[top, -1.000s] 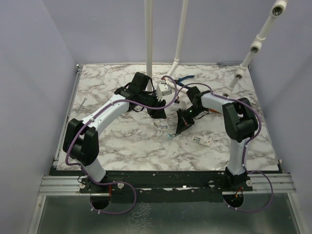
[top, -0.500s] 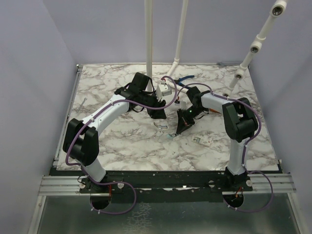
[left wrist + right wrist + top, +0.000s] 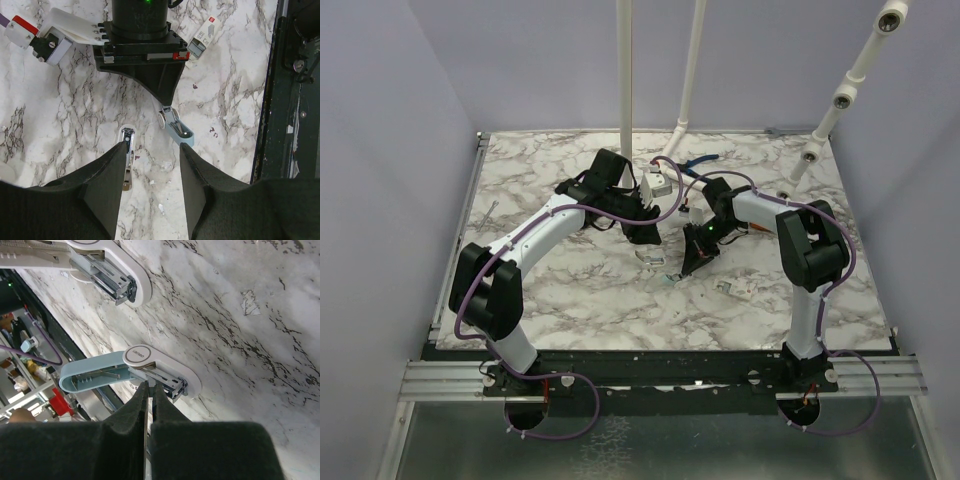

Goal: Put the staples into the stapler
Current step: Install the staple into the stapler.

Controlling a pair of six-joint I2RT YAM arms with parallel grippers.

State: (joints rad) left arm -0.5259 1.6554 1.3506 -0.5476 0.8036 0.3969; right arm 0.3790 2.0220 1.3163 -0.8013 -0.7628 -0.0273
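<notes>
The stapler (image 3: 165,367) lies open on the marble table, its pale blue-green lid (image 3: 92,377) swung back and the silvery magazine exposed. My right gripper (image 3: 150,386) is shut, its tips right at the magazine's side, pinching a thin grey strip that looks like the staples (image 3: 151,388). In the left wrist view the same stapler (image 3: 177,131) sits under the right gripper's tip. My left gripper (image 3: 152,150) hovers open just beside it with nothing between its fingers. From above, the stapler (image 3: 670,277) lies between both grippers.
A second, white stapler (image 3: 127,150) lies by my left finger and shows as that second stapler (image 3: 110,275) in the right wrist view. A white staple box (image 3: 202,37) lies beyond. Blue-handled pliers (image 3: 698,162) and white posts stand at the back. The table's dark edge rail (image 3: 290,100) is close.
The right gripper has stayed still at the stapler. The left arm has stayed still.
</notes>
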